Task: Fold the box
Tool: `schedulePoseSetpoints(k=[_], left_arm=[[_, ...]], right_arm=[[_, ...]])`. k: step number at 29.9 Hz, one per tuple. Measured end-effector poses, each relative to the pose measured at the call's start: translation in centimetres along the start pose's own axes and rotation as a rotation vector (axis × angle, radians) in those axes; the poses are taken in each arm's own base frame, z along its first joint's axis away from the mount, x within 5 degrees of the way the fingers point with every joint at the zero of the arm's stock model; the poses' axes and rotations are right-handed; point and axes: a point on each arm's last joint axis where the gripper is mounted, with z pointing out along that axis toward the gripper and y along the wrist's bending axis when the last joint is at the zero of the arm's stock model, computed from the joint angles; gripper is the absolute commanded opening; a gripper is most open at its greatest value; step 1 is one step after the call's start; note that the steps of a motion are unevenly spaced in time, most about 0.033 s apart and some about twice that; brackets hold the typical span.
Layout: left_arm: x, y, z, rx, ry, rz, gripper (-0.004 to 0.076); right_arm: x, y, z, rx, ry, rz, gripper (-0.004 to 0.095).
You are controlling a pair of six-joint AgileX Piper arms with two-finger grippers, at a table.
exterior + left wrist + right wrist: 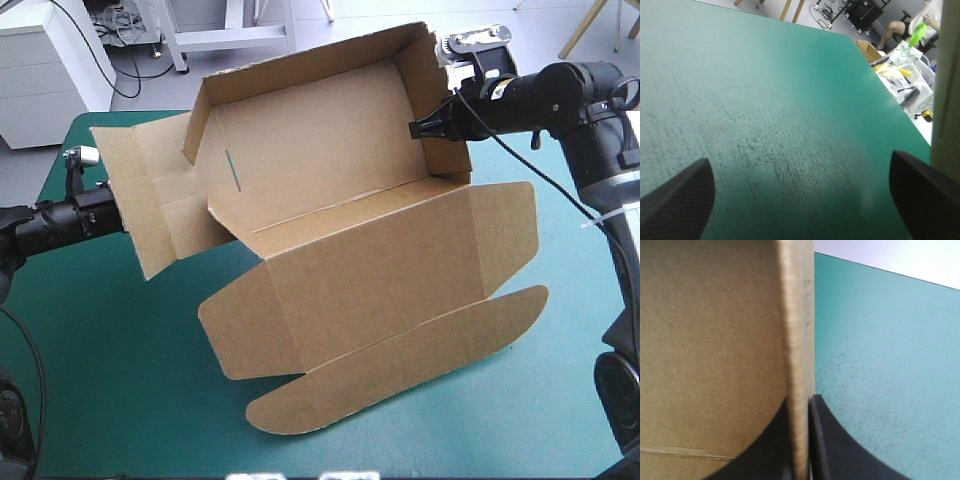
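- Black fingers (829,445) of the right gripper (801,400) pinch tight on a standing wall of the brown box (370,260).
- The rest of the box spreads out below and beside this gripper, and its round lid flap (400,365) lies on the teal-green cover (120,380).
- The left gripper (800,160) is wide open, and bare cover shows between its fingers.
- A box flap edge (946,100) stands just beside one finger.

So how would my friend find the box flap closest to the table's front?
Look at the teal-green table, where the brown box sits opened out. Go from its raised walls across the flat lid toward the near edge. The last flap is long and narrow with rounded ends, unlike the short, straight-cut side flaps.
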Motion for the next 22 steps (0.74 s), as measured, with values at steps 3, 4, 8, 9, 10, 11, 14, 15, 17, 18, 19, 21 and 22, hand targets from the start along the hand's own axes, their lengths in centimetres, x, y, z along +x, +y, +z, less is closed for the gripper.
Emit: schedulePoseSetpoints(k=[3,4,8,9,10,11,14,15,17,18,19,21,22], left_arm=[[-0.1,-1.3,0.4,0.030,-0.002,0.026,0.0662],[-0.1,-1.9,0.6,0.042,-0.005,0.035,0.0662],[-0.3,-3.9,1.1,0.097,-0.023,0.062,0.0662],[-0.3,-4.5,1.3,0.117,-0.029,0.066,0.0662],[-0.3,-4.9,1.4,0.129,-0.031,0.069,0.0662],[-0.3,-5.3,1.6,0.142,-0.030,0.073,0.0662],[-0.5,-6.4,2.1,0.186,-0.039,0.080,0.0661],[-0.6,-6.8,2.3,0.201,-0.040,0.085,0.0661],[-0.9,-7.5,2.6,0.227,-0.050,0.091,0.0659],[-1.0,-7.9,2.7,0.242,-0.055,0.094,0.0657],[-1.2,-8.3,2.8,0.254,-0.059,0.101,0.0654],[-1.5,-9.2,3.1,0.281,-0.060,0.119,0.0650],[-1.6,-9.6,3.2,0.292,-0.057,0.126,0.0650]], right_arm=[[0.0,-0.3,0.0,0.035,-0.003,0.010,0.0000],[0.0,-0.4,0.1,0.041,-0.002,0.013,0.0000],[0.1,-0.5,0.2,0.052,0.004,0.026,0.0000],[0.1,-0.6,0.2,0.055,0.004,0.028,0.0000],[0.1,-0.6,0.2,0.055,0.004,0.029,0.0000],[0.1,-0.6,0.2,0.057,0.002,0.030,0.0000],[0.1,-0.7,0.3,0.065,0.001,0.034,0.0000],[0.1,-0.7,0.3,0.069,0.002,0.038,0.0000],[0.1,-0.8,0.3,0.079,0.002,0.041,0.0000],[0.1,-0.9,0.3,0.088,0.002,0.044,0.0000],[0.1,-1.0,0.3,0.097,0.004,0.045,0.0000],[0.2,-1.1,0.3,0.114,0.009,0.046,0.0000],[0.2,-1.2,0.3,0.124,0.011,0.045,0.0000]])
